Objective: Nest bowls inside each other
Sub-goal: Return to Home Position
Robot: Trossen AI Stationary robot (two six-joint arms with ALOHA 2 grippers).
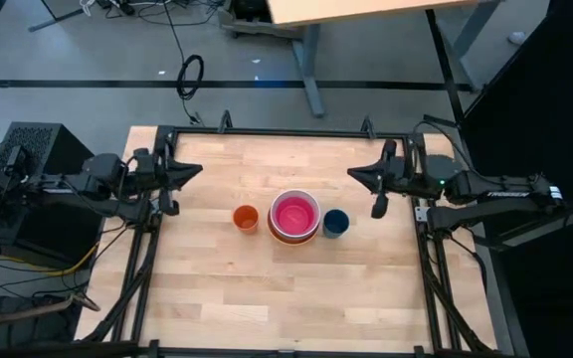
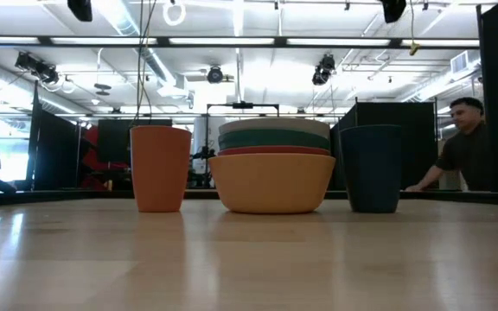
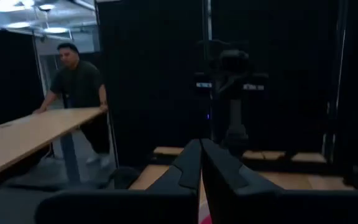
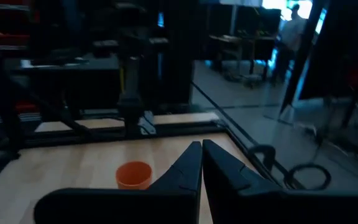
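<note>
Bowls [image 1: 294,217] nested at ctr; left gripper [image 1: 193,168] and right gripper [image 1: 354,173], jaws closed empty, to be parked at rear corners w/o nudging them.

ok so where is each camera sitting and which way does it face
High: above the table, straight down; both arms show.
Low: tabletop height, level at the nested bowls; no arm.
Left wrist: past left gripper toward right arm.
Right wrist: past right gripper toward left arm.
Shared: orange cup in high, low, right wrist.
</note>
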